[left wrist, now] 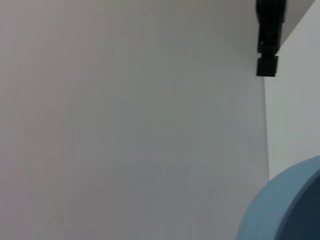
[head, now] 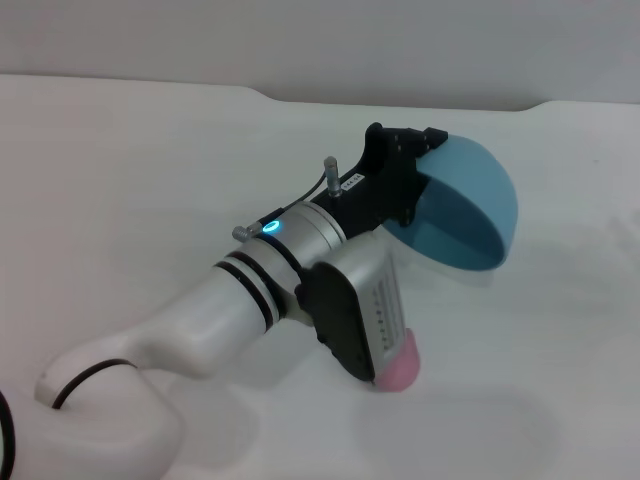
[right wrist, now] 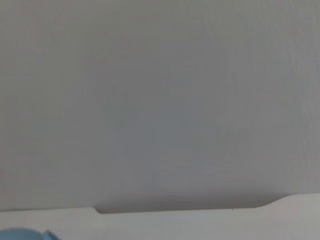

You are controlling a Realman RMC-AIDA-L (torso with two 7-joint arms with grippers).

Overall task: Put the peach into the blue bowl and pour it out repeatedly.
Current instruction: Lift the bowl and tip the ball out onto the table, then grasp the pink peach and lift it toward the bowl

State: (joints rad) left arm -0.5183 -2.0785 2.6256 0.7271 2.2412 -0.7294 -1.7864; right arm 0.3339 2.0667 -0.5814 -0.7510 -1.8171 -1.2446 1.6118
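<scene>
- Pour step: the left gripper (head: 415, 180) holds the blue bowl (head: 470, 205) by its rim, tipped on its side.
- The peach (head: 400, 368) lies on the table (head: 120, 180), at the bowl's 7 o'clock.
- Next, I judge: right the bowl, reload the peach.

Blue bowl (head: 470, 205): smooth plastic with a soft sheen. Peach (head: 400, 368): matt pink surface. Left arm (head: 230, 300): satin silver-white casing with black plastic parts; table (head: 130, 180): smooth, matt white.
</scene>
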